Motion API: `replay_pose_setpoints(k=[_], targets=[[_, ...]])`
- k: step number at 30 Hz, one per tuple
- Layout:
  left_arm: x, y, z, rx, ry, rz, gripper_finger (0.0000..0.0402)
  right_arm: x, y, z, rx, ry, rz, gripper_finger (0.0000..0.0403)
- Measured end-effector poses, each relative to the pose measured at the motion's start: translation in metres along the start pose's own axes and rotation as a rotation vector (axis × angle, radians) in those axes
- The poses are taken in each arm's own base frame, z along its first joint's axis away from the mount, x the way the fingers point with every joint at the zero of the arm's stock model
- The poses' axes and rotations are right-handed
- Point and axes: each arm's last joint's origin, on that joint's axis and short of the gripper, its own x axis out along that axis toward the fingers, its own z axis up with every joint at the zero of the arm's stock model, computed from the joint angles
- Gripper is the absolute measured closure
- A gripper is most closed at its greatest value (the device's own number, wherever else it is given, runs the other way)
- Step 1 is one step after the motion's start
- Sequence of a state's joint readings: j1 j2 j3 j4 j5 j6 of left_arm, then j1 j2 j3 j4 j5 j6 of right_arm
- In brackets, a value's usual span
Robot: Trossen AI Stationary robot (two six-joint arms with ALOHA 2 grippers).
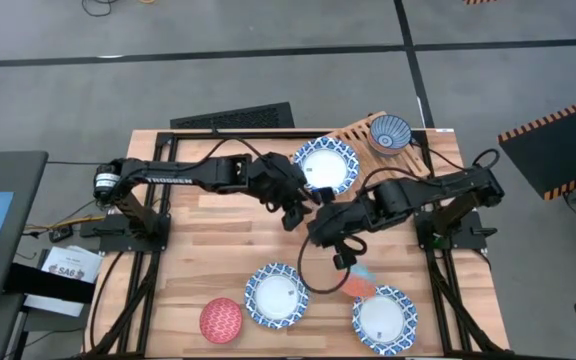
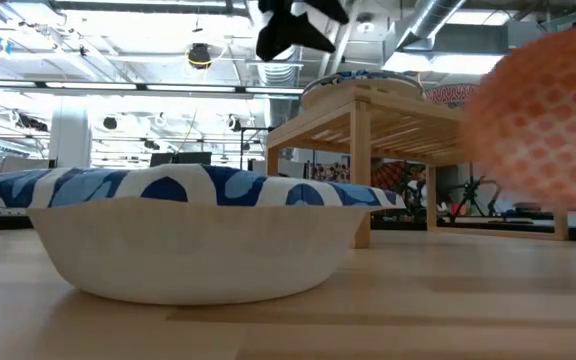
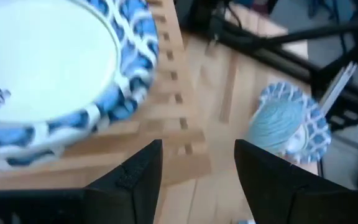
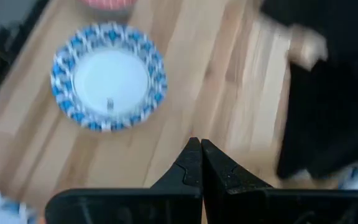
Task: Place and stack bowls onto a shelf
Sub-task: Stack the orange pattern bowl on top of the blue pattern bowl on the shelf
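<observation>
Orange bowl half-hidden by right tool.

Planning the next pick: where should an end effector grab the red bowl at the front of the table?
The red bowl appears to sit upside down, dome up, so no rim is exposed to pinch. Probably best to come straight down and span the dome low across its sides, or tip it first. The left end effector, open near the shelf, is nearer its side; the right end effector is shut.

My high view looks straight down on the whole table. My low view sits at tabletop height, close behind a blue-rimmed bowl, sharing the shelf beyond.
</observation>
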State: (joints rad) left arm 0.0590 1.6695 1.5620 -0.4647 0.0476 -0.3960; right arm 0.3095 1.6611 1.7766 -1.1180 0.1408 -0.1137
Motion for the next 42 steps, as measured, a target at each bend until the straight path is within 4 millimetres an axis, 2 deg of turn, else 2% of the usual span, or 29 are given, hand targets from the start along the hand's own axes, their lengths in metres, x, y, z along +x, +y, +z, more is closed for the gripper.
replay_pose_setpoints(k=[5, 10, 15, 16, 18, 19, 21, 23, 24, 28, 29, 31, 33, 37, 38, 40, 42], targets=[[0.002, 0.000, -0.012, 0.060, 0.099, 0.046, 0.0219, 0.012, 0.007, -0.018, 0.047, 0.086, 0.006, 0.0389], [0.006, -0.007, -0.019, 0.146, 0.125, 0.078, 0.0219, 0.006, 0.018, -0.046, 0.155, 0.086, 0.017, 0.0389], [0.040, -0.003, -0.031, 0.173, 0.154, 0.129, 0.0219, 0.001, 0.030, -0.075, 0.376, 0.049, 0.103, 0.0389], [0.037, -0.003, -0.029, 0.173, 0.141, 0.143, 0.0219, 0.000, 0.037, -0.084, 0.412, 0.096, 0.163, 0.0389], [0.008, -0.008, -0.013, 0.172, 0.035, 0.145, 0.0219, 0.004, 0.050, -0.093, 0.443, 0.139, 0.231, 0.0389], [-0.018, -0.012, -0.003, 0.178, -0.027, 0.141, 0.0219, 0.005, 0.056, -0.095, 0.460, 0.142, 0.263, 0.0389], [-0.093, -0.023, 0.014, 0.178, -0.200, 0.096, 0.0219, 0.011, 0.070, -0.108, 0.470, 0.196, 0.285, 0.0389], [-0.140, -0.029, 0.026, 0.165, -0.352, 0.062, 0.0219, 0.021, 0.086, -0.122, 0.475, 0.258, 0.284, 0.0389], [-0.145, -0.031, 0.028, 0.163, -0.398, 0.065, 0.0219, 0.024, 0.092, -0.122, 0.485, 0.233, 0.300, 0.0386], [-0.128, -0.021, 0.007, 0.188, -0.304, 0.155, 0.0219, 0.029, 0.107, -0.132, 0.538, 0.221, 0.287, 0.0354], [-0.134, -0.024, 0.011, 0.178, -0.383, 0.131, 0.0219, 0.031, 0.108, -0.136, 0.542, 0.232, 0.251, 0.0348], [-0.171, -0.020, 0.004, 0.133, -0.474, 0.124, 0.0219, 0.033, 0.109, -0.134, 0.572, 0.200, 0.224, 0.0342], [-0.191, -0.016, 0.000, 0.081, -0.551, 0.113, 0.0219, 0.034, 0.109, -0.138, 0.586, 0.198, 0.209, 0.0340], [-0.174, -0.007, -0.024, 0.070, -0.469, 0.143, 0.0221, 0.035, 0.107, -0.137, 0.600, 0.161, 0.212, 0.0338], [-0.175, -0.007, -0.025, 0.068, -0.485, 0.126, 0.0224, 0.036, 0.107, -0.138, 0.601, 0.164, 0.205, 0.0338], [-0.189, -0.006, -0.026, 0.043, -0.576, 0.106, 0.0239, 0.037, 0.105, -0.140, 0.602, 0.174, 0.182, 0.0338], [-0.195, -0.001, -0.034, 0.026, -0.600, 0.122, 0.0266, 0.036, 0.103, -0.139, 0.610, 0.158, 0.187, 0.0337]])
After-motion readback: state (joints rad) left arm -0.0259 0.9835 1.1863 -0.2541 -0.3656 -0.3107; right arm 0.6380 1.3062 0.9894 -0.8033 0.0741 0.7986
